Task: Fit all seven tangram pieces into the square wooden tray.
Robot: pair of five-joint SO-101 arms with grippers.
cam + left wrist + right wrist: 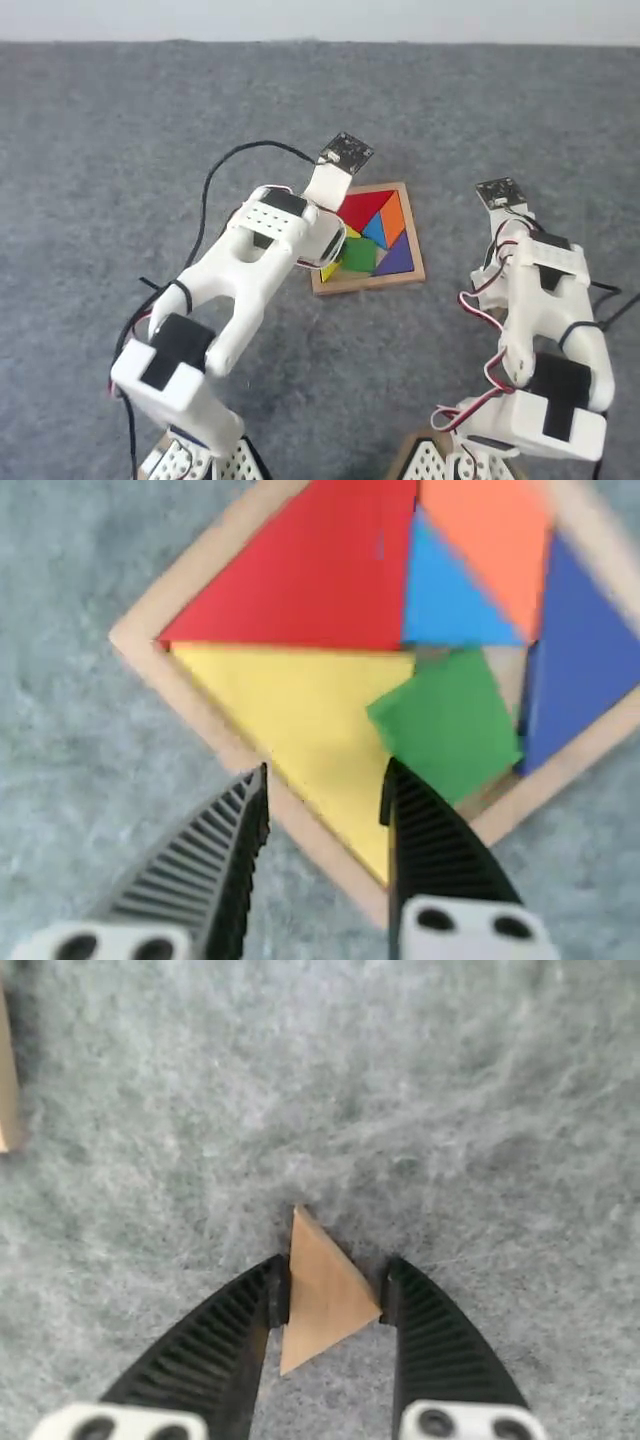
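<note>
The square wooden tray [366, 283] lies mid-table, and my left arm [270, 250] leans over its far-left corner. The tray [140, 638] holds a red triangle [310, 570], a yellow triangle [295, 700], an orange piece [490, 530], a light blue triangle [450, 595] and a dark blue piece [585, 660]. A green square [450, 725] lies tilted, one corner over the yellow triangle. My left gripper [325, 775] hangs open above the yellow triangle and the tray's rim. My right gripper [337, 1265] is shut on a tan triangle [320, 1305] over the carpet.
Grey carpet covers the whole table. My right arm [535, 290] stands to the right of the tray, with open carpet between them. A corner of the tray [5, 1080] shows at the edge of the right wrist view. Cables trail from both arms.
</note>
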